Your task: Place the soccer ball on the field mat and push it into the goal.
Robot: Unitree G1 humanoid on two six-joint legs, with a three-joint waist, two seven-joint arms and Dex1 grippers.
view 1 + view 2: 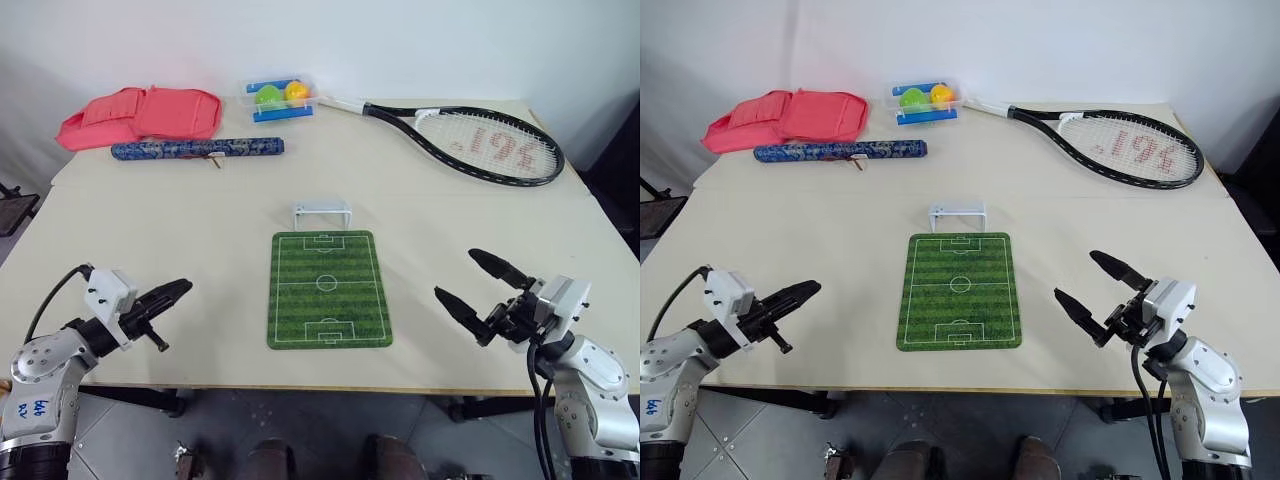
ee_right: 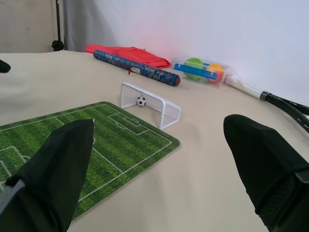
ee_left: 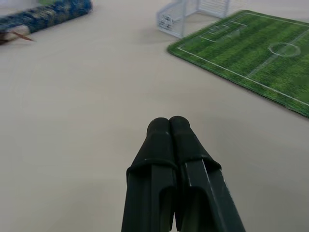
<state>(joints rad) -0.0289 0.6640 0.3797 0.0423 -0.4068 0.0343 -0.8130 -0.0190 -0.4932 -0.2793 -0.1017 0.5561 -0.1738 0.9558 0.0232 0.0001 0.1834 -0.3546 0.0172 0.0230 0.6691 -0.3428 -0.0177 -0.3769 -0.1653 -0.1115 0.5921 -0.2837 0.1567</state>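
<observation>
The green striped field mat [image 1: 328,290] lies flat in the middle of the table, near its front edge. At the mat's far end stands the small white goal [image 1: 323,212]. The right wrist view shows the tiny black-and-white soccer ball [image 2: 141,101] resting inside the goal [image 2: 149,104], under its frame. My left gripper [image 1: 180,291] hovers to the left of the mat, well apart from it, with its fingers [image 3: 168,126] pressed together and nothing between them. My right gripper [image 1: 455,274] hangs to the right of the mat, open wide and holding nothing.
A tennis racket [image 1: 490,140] lies at the back right. A red bag [image 1: 140,115] and a dark blue rolled tube [image 1: 197,150] lie at the back left. A clear box [image 1: 280,97] holding green and orange balls stands at the back centre. Bare tabletop flanks the mat.
</observation>
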